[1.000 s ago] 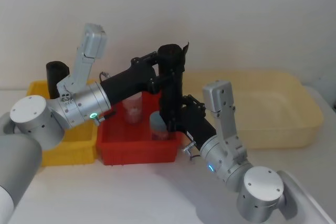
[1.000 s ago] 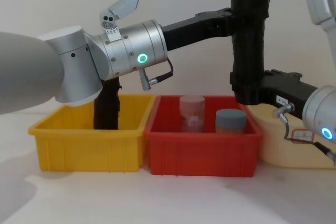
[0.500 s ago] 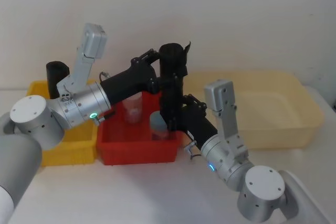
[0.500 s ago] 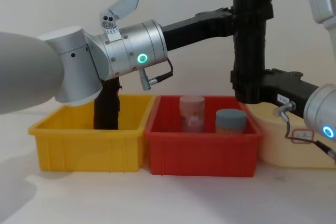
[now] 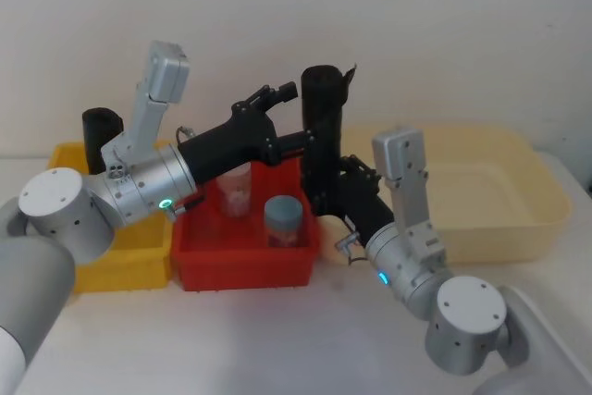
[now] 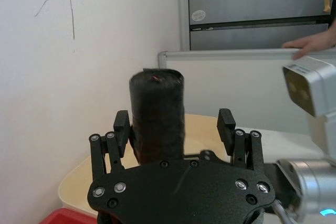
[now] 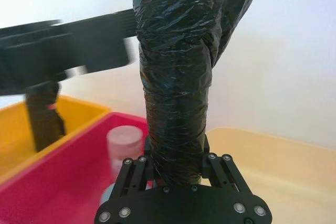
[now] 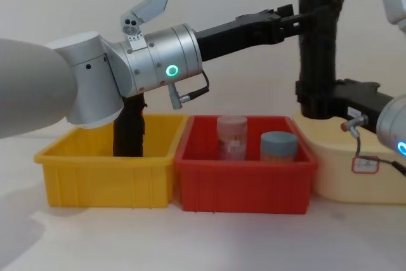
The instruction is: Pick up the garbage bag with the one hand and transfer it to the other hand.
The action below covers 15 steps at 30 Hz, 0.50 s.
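Black plastic, standing upright: your garbage bag (image 5: pixel 323 136) hangs in the air above the seam between the red bin (image 8: pixel 244 182) and the cream tub (image 5: pixel 499 219). The right gripper (image 7: pixel 178 162) is clamped on its lower end. The left gripper (image 6: pixel 174 123) is spread wide, fingertips just beside the bag's upper part at its 9 o'clock. Room to move: tub at 3 o'clock, bare table (image 8: pixel 190 239) at 6, yellow bin (image 8: pixel 104 172) at 9. Count: three containers, two jars (image 8: pixel 232 134) in the red bin, two black rolls, the second roll (image 8: pixel 129 128) standing in the yellow bin.
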Motion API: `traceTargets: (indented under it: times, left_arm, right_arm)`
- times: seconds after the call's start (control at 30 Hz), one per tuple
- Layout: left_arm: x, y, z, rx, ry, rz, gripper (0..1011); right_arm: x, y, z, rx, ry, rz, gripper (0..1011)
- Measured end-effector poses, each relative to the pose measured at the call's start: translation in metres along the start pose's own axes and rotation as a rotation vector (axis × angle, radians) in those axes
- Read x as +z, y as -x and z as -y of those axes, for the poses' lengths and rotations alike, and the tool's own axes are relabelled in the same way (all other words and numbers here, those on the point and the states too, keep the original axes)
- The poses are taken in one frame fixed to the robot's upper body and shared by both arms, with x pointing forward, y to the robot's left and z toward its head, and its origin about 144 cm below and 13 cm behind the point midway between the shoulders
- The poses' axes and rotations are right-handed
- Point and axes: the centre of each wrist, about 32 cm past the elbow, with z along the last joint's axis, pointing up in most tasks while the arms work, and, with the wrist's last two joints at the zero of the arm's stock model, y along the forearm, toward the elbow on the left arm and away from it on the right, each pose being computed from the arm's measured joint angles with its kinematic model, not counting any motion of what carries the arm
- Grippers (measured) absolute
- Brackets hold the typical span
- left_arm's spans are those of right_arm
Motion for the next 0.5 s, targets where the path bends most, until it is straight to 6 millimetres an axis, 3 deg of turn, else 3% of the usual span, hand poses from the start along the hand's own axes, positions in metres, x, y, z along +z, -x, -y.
traceTargets:
  times: [0.5]
  left_arm:
    - [0.0, 0.0, 0.0, 0.0, 0.0, 0.0, 1000]
  right_arm:
    - [0.0, -0.042, -0.023, -0.175, 0.027, 0.063, 456]
